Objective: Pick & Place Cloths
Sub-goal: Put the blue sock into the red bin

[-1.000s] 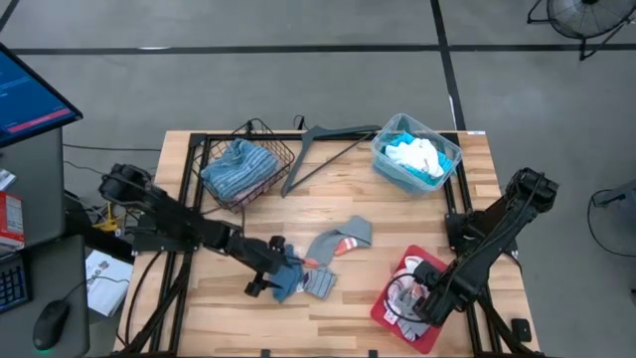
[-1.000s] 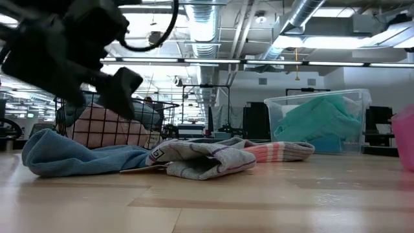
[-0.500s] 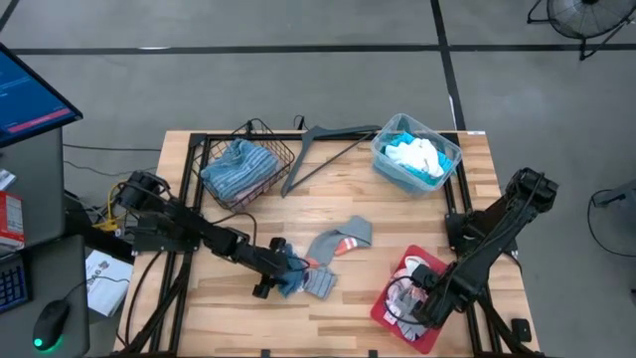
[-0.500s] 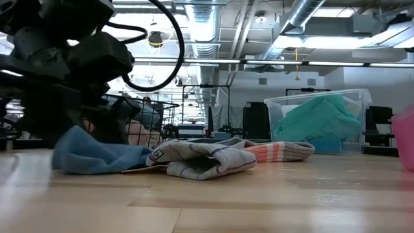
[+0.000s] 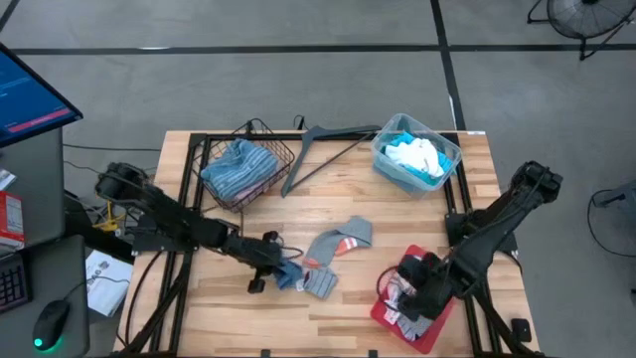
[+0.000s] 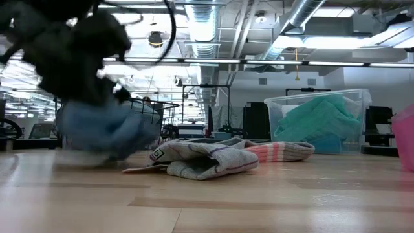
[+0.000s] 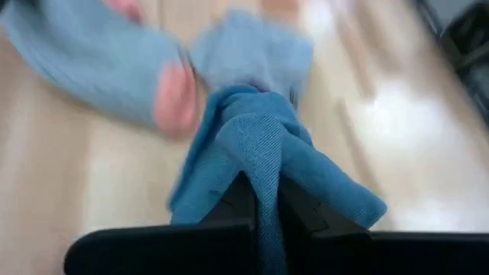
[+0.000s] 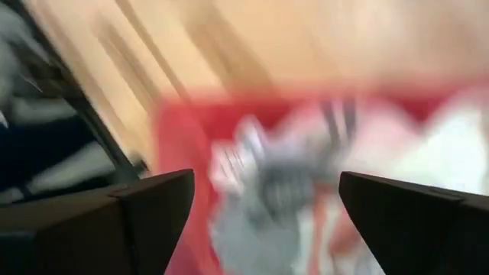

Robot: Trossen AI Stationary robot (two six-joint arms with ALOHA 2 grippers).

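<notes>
High view, lower centre-left: my left gripper [image 5: 270, 267] is clamped on the blue cloth [image 5: 288, 272], whose fold shows pinched between the fingers [image 7: 243, 200] in the left wrist view. The grey sock [image 5: 320, 282] touches it; the striped sock [image 5: 342, 239] lies just beyond. Lower right: my right gripper [image 5: 417, 291] hangs with jaws spread over the cloths on the red tray [image 5: 382, 312], holding nothing. I judge the pick made. Next I must lift the blue cloth clear of its neighbours and carry it, probably to the wire basket [image 5: 281, 159] at upper left.
</notes>
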